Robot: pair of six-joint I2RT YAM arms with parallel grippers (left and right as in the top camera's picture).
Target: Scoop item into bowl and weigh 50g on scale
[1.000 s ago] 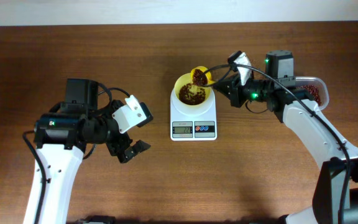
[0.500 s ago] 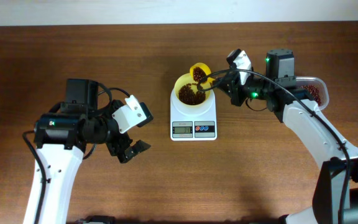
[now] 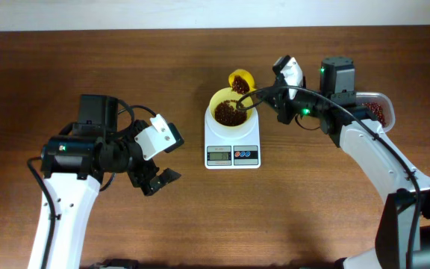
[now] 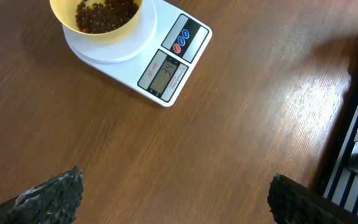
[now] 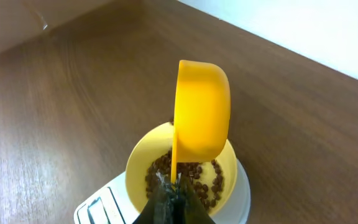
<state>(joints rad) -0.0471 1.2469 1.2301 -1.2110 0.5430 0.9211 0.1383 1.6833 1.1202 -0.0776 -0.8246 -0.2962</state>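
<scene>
The pale-yellow bowl (image 3: 231, 109) stands on the white scale (image 3: 232, 138) and holds dark reddish-brown beans (image 3: 230, 113). My right gripper (image 3: 264, 96) is shut on the handle of an orange-yellow scoop (image 3: 240, 80), held above the bowl's far rim with some beans in it. In the right wrist view the scoop (image 5: 201, 118) hangs tilted over the bowl (image 5: 138, 168), gripped at the fingers (image 5: 174, 186). My left gripper (image 3: 157, 179) is open and empty, left of the scale; its view shows the bowl (image 4: 61, 12), the scale (image 4: 166, 65) and its fingers (image 4: 173, 199).
A clear plastic tub (image 3: 375, 109) with more beans sits at the far right behind my right arm. The table's back edge runs along the top of the overhead view.
My right gripper has drawn the scoop back and up from over the bowl toward its far rim, turning it more level. The left arm has not moved.
</scene>
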